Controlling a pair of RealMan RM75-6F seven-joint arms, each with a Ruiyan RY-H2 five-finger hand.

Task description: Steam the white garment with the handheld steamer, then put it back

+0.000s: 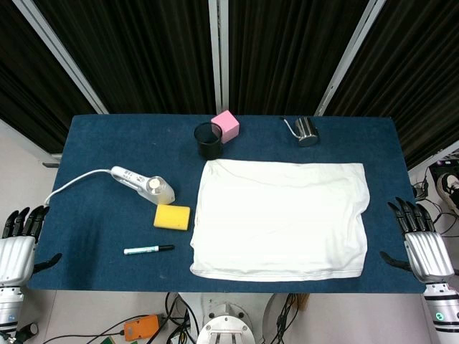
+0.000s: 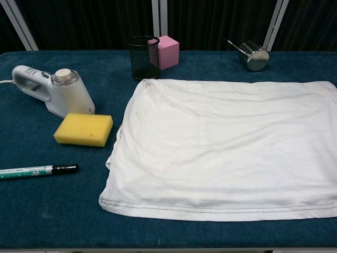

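The soft blue tabletop (image 1: 107, 215) holds a big, flat, wrinkly white garment (image 1: 281, 218) on its right half. Left of it lies the smooth white steamer (image 1: 143, 184), touching a squishy yellow sponge (image 1: 172, 216). The left robot hand (image 1: 18, 247) and right robot hand (image 1: 423, 247) sit at the tabletop's sides, fingers straight, holding nothing.

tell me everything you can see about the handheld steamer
The handheld steamer is white, glossy plastic by its look, with a loop handle bearing small grey buttons and a round cream cap on top. A white cord runs from its rear toward the table's left edge. It sits upright on the blue cloth, left of the white garment, just behind the yellow sponge, very close or touching. Neither hand touches it.
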